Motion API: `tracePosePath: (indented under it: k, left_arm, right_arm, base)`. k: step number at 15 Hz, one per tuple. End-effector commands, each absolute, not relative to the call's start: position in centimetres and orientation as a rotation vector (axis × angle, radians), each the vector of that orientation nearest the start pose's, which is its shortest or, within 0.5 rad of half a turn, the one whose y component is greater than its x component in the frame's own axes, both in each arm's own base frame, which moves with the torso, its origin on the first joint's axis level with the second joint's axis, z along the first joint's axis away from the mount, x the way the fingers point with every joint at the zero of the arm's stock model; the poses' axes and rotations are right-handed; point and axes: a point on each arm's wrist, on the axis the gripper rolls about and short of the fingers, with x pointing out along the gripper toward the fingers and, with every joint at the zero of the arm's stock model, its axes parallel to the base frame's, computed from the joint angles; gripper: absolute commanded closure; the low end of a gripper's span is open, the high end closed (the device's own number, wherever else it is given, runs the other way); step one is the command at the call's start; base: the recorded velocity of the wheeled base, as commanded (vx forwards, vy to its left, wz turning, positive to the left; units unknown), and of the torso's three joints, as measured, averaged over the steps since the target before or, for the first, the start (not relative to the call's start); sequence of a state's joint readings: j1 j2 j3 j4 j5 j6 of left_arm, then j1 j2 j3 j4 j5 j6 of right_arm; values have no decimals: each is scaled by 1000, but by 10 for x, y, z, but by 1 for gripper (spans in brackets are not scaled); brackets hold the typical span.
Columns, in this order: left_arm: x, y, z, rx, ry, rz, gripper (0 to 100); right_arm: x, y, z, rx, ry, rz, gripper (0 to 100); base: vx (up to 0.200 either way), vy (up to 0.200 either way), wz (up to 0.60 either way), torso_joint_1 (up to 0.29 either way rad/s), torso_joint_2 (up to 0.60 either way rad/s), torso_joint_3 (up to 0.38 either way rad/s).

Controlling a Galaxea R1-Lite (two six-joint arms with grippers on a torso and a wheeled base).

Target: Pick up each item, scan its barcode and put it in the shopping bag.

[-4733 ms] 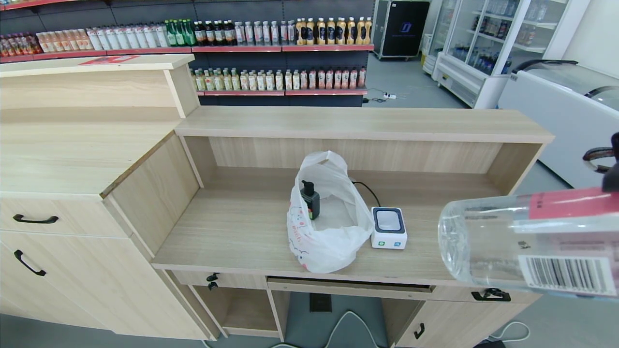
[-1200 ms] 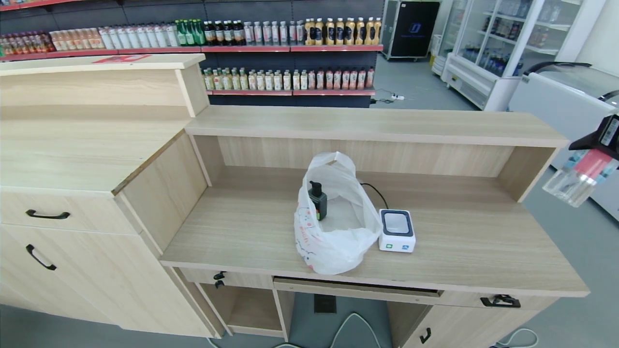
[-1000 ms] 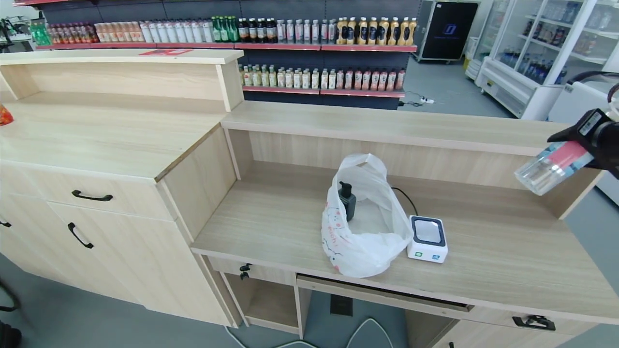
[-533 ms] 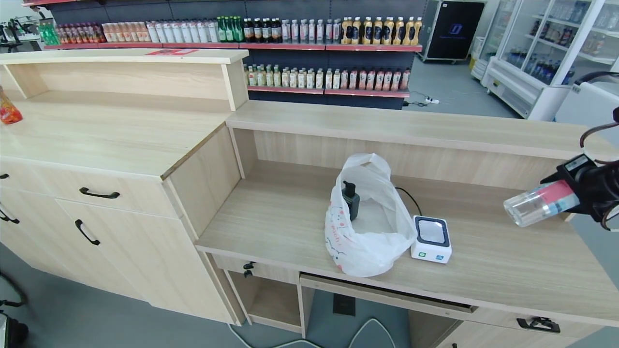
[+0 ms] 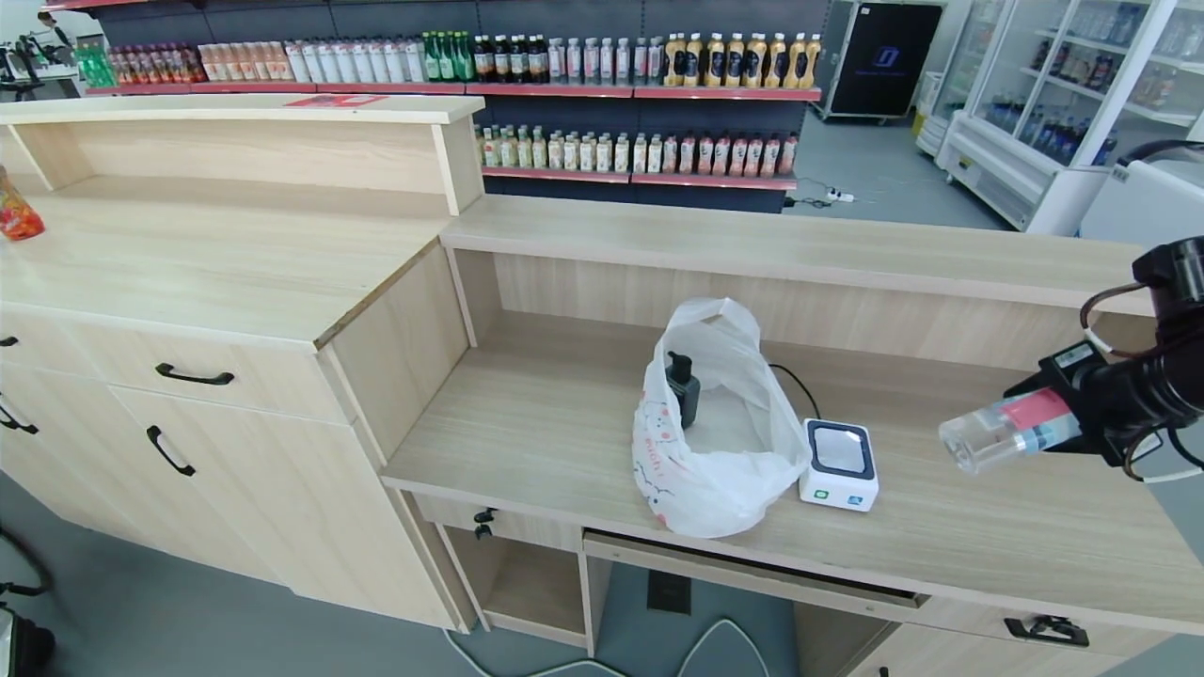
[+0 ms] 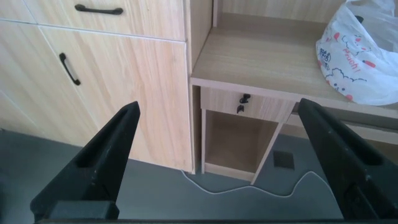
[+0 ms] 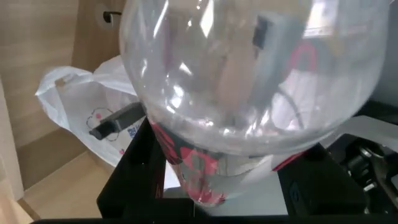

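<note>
My right gripper (image 5: 1068,414) is shut on a clear plastic bottle (image 5: 1006,432) with a red label, held on its side above the right part of the counter, its base pointing toward the scanner. The bottle's round base (image 7: 249,74) looms close in the right wrist view. A white barcode scanner (image 5: 839,464) sits on the counter beside a white shopping bag (image 5: 715,442), which stands open with a dark pump bottle (image 5: 683,387) inside. The bag (image 7: 87,118) also appears behind the bottle. My left gripper (image 6: 217,168) is open, held high near the counter's left end, far from the items.
The counter (image 5: 564,432) has a raised back ledge and a taller cabinet (image 5: 207,282) to its left. An orange packet (image 5: 17,212) lies at the far left of the cabinet top. A cable (image 5: 790,381) runs behind the scanner. Drink shelves and fridges stand behind.
The head camera swung left earlier, then held still. My right gripper has carried the bottle down and leftward, closer to the scanner. Bag and scanner stayed put.
</note>
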State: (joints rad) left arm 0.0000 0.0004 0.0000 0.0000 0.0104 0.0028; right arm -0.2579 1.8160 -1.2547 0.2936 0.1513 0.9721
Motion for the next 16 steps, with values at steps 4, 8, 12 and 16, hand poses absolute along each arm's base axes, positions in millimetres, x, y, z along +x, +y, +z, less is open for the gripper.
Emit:
tracePosePath:
  k: [4, 8, 12, 16]
  left_arm:
    - [-23, 0, 75, 3, 0, 11, 0]
    - [-23, 0, 75, 3, 0, 11, 0]
    - [-23, 0, 75, 3, 0, 11, 0]
    - [-23, 0, 75, 3, 0, 11, 0]
  right_arm:
    - [325, -86, 168, 1064, 755, -577, 100]
    - [327, -92, 162, 1063, 751, -618, 100]
    - [334, -95, 153, 1060, 771, -634, 100]
    - [335, -112, 145, 1058, 724, -709, 100]
  base:
    - [0, 0, 0, 0, 0, 0]
    - [0, 0, 0, 0, 0, 0]
    - [0, 0, 0, 0, 0, 0]
    - [0, 0, 0, 0, 0, 0]
